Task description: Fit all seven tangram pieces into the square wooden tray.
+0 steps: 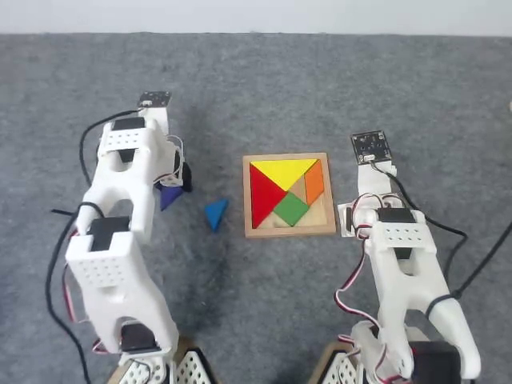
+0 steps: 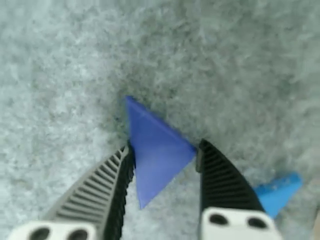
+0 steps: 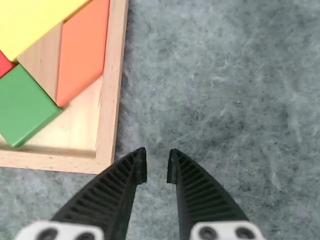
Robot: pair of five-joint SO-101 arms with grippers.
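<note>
Nubbly grey carpet [image 1: 384,96] covers the table. The square, pale-wood tray [image 1: 292,232] lies on it, holding smooth painted pieces: a large yellow triangle [image 1: 284,170], a large red triangle [image 1: 262,198], an orange parallelogram [image 1: 314,182] and a green square [image 1: 291,209]. The left gripper [image 2: 164,148] has its ribbed black fingers open on both sides of a flat dark blue triangle [image 2: 152,145] on the carpet. A light blue triangle [image 1: 216,213] lies between it and the tray. The right gripper [image 3: 156,162], just beside the tray's corner, stands a slim gap apart and holds nothing.

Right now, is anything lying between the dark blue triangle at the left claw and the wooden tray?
Yes. The light blue triangle lies on the carpet between the dark blue triangle, not yet gripped by the left claw, and the tray. Carried above it, the path looks clear.
</note>
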